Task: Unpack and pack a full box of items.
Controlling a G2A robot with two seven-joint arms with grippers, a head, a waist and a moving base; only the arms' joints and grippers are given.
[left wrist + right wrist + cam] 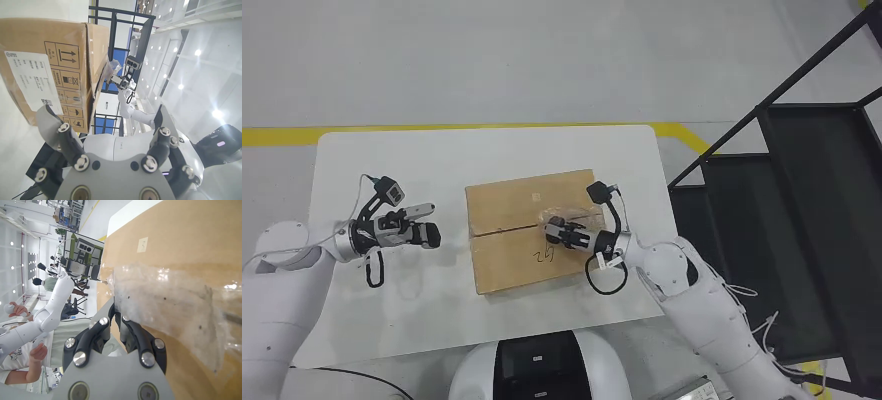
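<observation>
Where the pale grey floor (542, 60) carries a yellow line (442, 128), one white bench (392, 320) stands with its far edge along that line. Black metal steps (802, 200) stand just off its right end. The ceiling, seen in the left wrist view, is white and set with round lamps.

Item: cardboard box (512, 215), brown, one, at the middle of the bench.
- It stands on its base, with the top flaps down and meeting in a centre seam (504, 230).
- Its long axis runs across the bench from the left arm's side to the right arm's. It is turned a little, so the right end sits farther from the robot.
- A white label (28, 79) is on the side facing the left arm.

Item: clear plastic film (160, 298), crumpled, lying on the box top by the right part of the seam.

Right end effector (115, 311): over the box top, fingers drawn together and clamped on the edge of the film.

Left end effector (103, 111): above the bench beside the box's left side, apart from it, fingers spread wide.
</observation>
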